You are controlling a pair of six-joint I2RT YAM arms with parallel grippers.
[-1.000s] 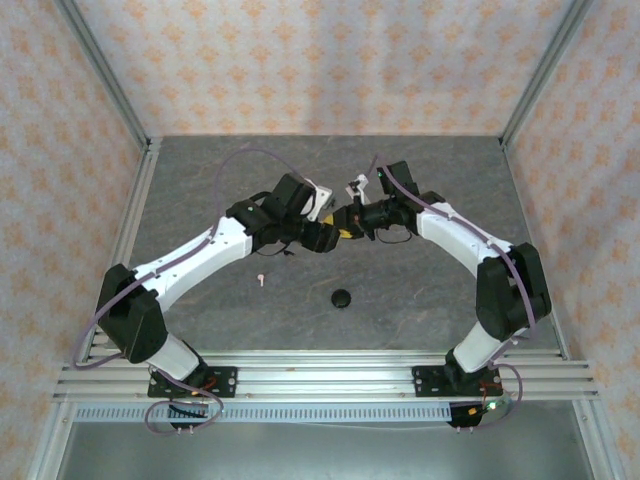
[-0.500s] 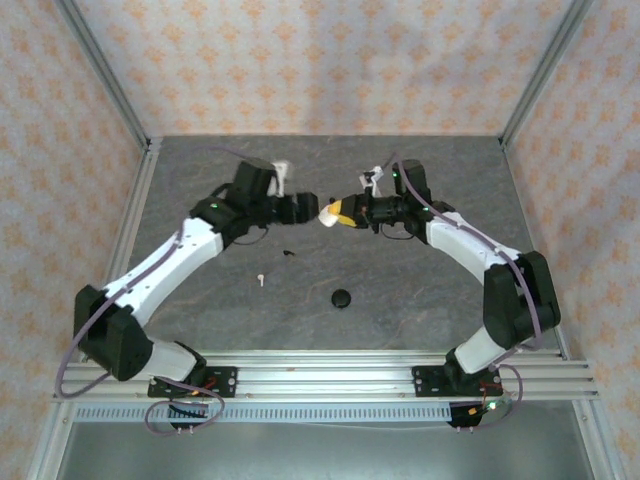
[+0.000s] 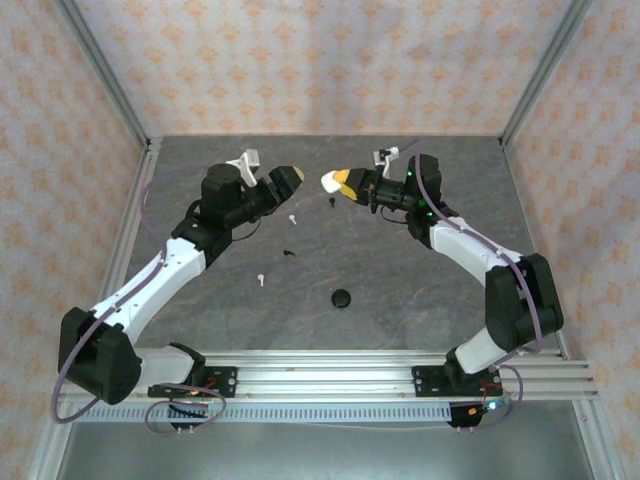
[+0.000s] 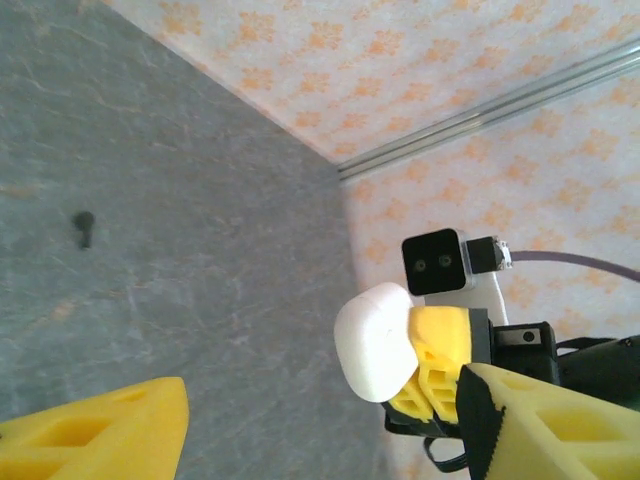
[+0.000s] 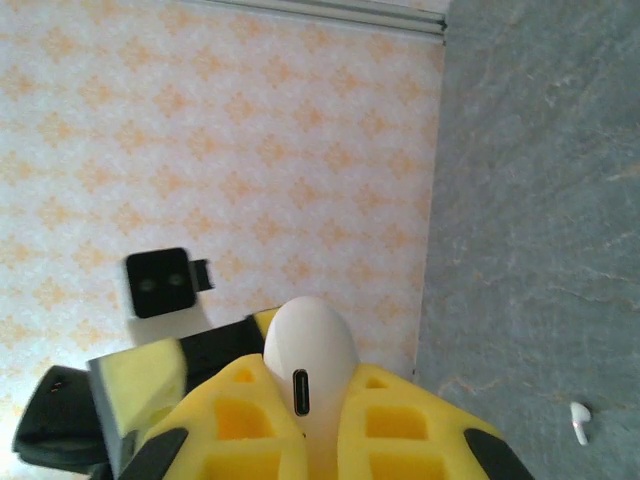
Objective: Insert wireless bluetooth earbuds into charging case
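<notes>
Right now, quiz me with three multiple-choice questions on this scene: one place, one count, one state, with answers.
1. Where is the white charging case? A: on the table. B: in the right gripper. C: in the left gripper.
2. How many white earbuds lie on the table? A: none. B: four. C: two.
3. How is the left gripper? A: open and empty. B: shut on an earbud. C: shut on the case.
Answers: B, the right gripper's yellow fingers clamp the case; C, two lie apart on the grey surface; A, its fingers stand wide with nothing between.
</notes>
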